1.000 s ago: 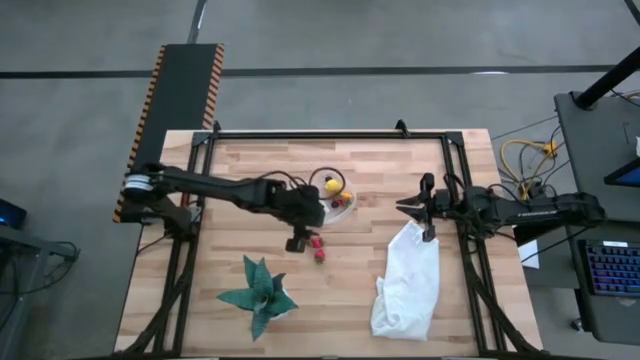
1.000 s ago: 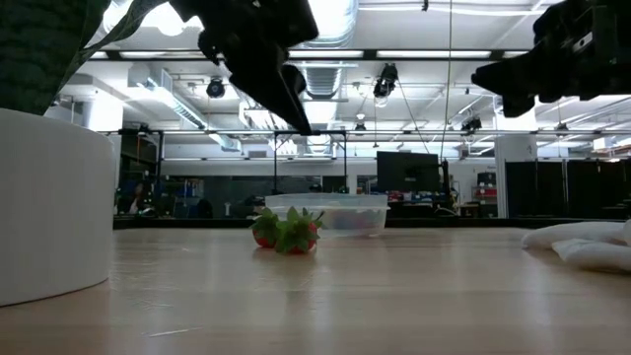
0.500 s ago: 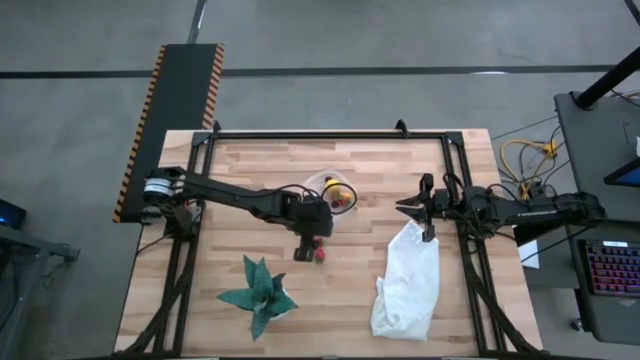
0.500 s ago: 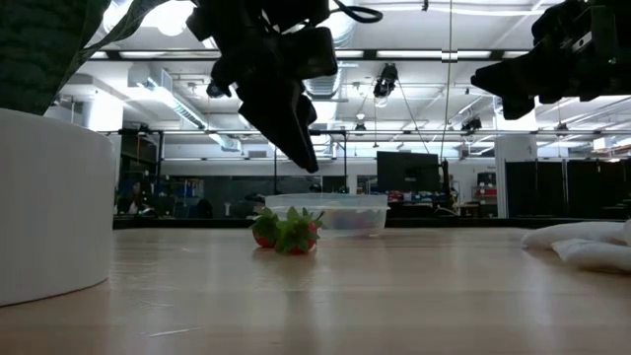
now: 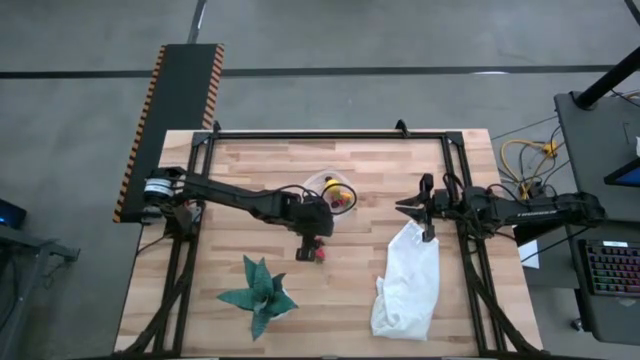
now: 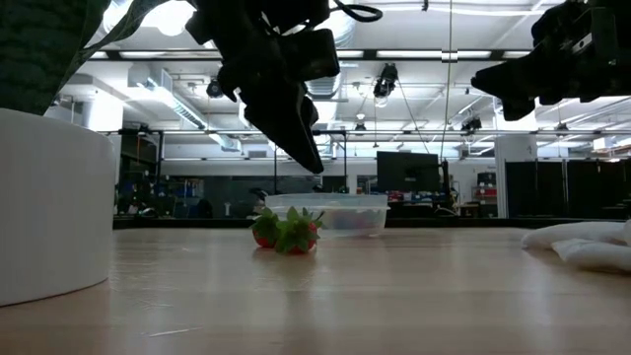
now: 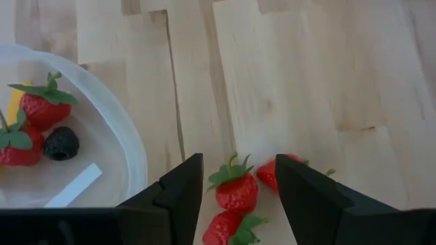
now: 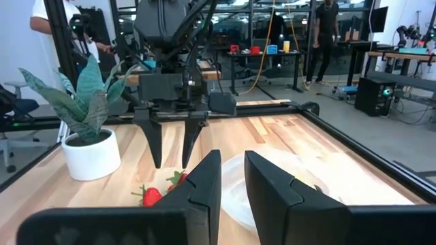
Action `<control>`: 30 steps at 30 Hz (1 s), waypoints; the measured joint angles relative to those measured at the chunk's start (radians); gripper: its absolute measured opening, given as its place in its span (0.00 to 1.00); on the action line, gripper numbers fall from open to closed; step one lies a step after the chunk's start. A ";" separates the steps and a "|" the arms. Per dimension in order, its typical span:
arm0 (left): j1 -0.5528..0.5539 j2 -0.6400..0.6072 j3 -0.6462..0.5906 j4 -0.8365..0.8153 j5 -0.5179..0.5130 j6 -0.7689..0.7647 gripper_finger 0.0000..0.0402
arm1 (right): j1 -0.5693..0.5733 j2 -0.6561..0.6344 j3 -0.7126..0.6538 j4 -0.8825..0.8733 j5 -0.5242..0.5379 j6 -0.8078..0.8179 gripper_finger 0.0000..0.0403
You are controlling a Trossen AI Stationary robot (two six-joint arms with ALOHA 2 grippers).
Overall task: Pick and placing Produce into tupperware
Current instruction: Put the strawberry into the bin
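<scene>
Three red strawberries (image 7: 235, 192) lie on the wooden table just near of the clear tupperware (image 7: 139, 163), and the low view shows them in front of it (image 6: 286, 232). The tupperware (image 5: 312, 185) holds two more strawberries, a dark ball and a yellow piece. My left gripper (image 7: 238, 163) hangs open above the loose strawberries (image 5: 320, 254), slanting down, clear of them (image 6: 311, 163). My right gripper (image 5: 408, 208) waits at the table's right, level, its fingers almost together (image 8: 232, 163) with nothing between them.
A green spiky plant shape (image 5: 260, 292) in a white pot (image 6: 49, 207) stands at the near left. A white cloth bag (image 5: 408, 280) lies at the near right, under my right arm. Bare wood lies between plant and bag.
My left gripper has come down toward the loose strawberries and a little toward the table's near edge, then stopped above them. The strawberries and the tupperware have stayed where they were.
</scene>
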 joint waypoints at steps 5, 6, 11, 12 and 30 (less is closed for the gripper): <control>0.000 0.000 -0.005 0.005 -0.010 0.000 0.42 | 0.000 0.000 -0.001 -0.018 0.000 0.000 0.15; 0.000 0.000 -0.007 0.008 -0.010 0.000 0.42 | 0.000 0.000 -0.001 -0.023 0.000 0.000 0.15; -0.003 0.000 -0.026 0.041 0.008 0.000 0.42 | 0.000 0.000 -0.001 -0.031 0.000 0.000 0.15; -0.004 0.002 -0.026 0.044 0.008 0.000 0.42 | 0.000 0.000 -0.001 -0.031 0.000 0.000 0.15; -0.006 0.109 -0.025 0.080 0.013 -0.013 0.42 | 0.000 0.000 -0.001 -0.031 0.000 0.000 0.15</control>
